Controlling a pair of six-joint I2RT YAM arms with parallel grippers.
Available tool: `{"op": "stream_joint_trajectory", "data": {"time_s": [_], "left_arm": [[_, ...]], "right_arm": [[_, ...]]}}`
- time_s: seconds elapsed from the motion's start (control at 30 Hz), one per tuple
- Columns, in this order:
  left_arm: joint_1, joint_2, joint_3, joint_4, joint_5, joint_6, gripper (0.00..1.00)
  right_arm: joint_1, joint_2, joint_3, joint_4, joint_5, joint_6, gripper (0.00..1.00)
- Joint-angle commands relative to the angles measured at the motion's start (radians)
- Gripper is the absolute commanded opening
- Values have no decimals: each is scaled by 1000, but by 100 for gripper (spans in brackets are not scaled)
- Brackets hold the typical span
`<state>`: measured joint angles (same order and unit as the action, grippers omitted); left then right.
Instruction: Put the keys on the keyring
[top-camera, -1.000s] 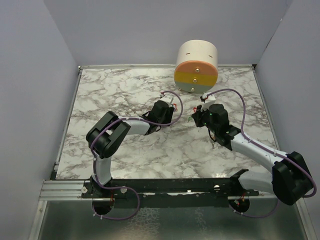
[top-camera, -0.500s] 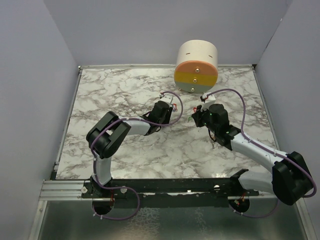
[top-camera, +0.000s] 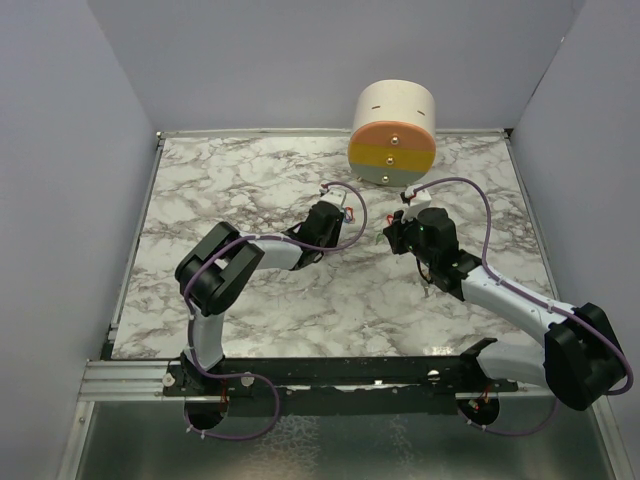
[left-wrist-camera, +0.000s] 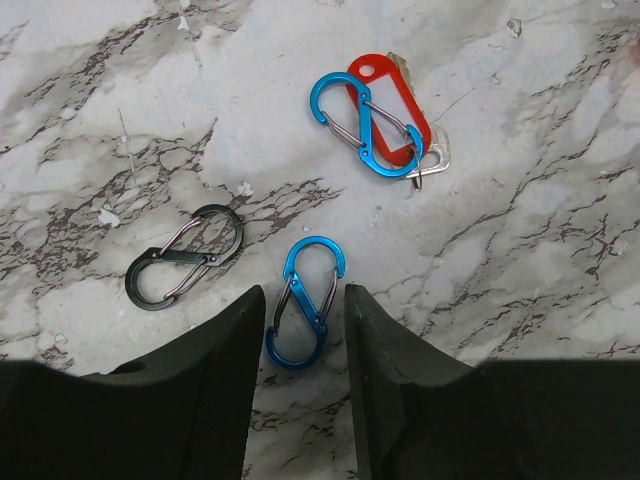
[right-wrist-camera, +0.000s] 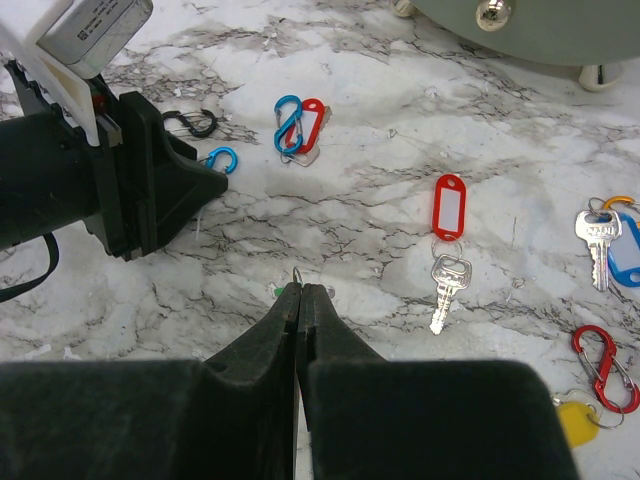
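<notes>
In the left wrist view my left gripper (left-wrist-camera: 305, 295) is open, its fingers on either side of a small blue S-shaped clip (left-wrist-camera: 305, 315) that lies on the marble. A black S-clip (left-wrist-camera: 185, 270) lies to its left. A second blue clip with a red tag and a silver key (left-wrist-camera: 378, 125) lies beyond. My right gripper (right-wrist-camera: 302, 288) is shut on a thin metal ring (right-wrist-camera: 297, 274), with a bit of green showing beside the tips. A red tag (right-wrist-camera: 449, 207) with a silver key (right-wrist-camera: 446, 288) lies to the right. In the top view both grippers (top-camera: 338, 215) (top-camera: 396, 232) sit mid-table.
A round cream, orange, yellow and green container (top-camera: 393, 135) stands at the back. At the right edge of the right wrist view lie a silver key with a blue tag (right-wrist-camera: 603, 245), a red clip (right-wrist-camera: 603, 380) and a yellow tag (right-wrist-camera: 575, 420). Grey walls enclose the table.
My left gripper has edged slightly forward over the table. My right arm has barely moved.
</notes>
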<state>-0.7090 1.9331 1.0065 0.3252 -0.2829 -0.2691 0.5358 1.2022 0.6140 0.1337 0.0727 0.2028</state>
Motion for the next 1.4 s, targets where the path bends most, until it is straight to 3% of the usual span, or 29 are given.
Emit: {"op": "stream_joint_trajectory", "data": {"time_s": [0.0,0.1,0.3,0.6,1.37], "left_arm": [[-4,42,2,-58,-23,15,39],[-4,40,-2,-58,-24,12,34],[-4,27,-15,-60,-13,-1,1],[-5,-3,-12,-66,-9,1,0],[-53,-259,-15,-193,22,-119,0]], "right_arm": [[5,-11,0,31,7,-15,1],[4,-15,0,31,9,-16,1],[4,-12,0,31,7,-16,1],[5,13,1,42,-26,-27,1],[61,72,14,90,-47,-68,1]]}}
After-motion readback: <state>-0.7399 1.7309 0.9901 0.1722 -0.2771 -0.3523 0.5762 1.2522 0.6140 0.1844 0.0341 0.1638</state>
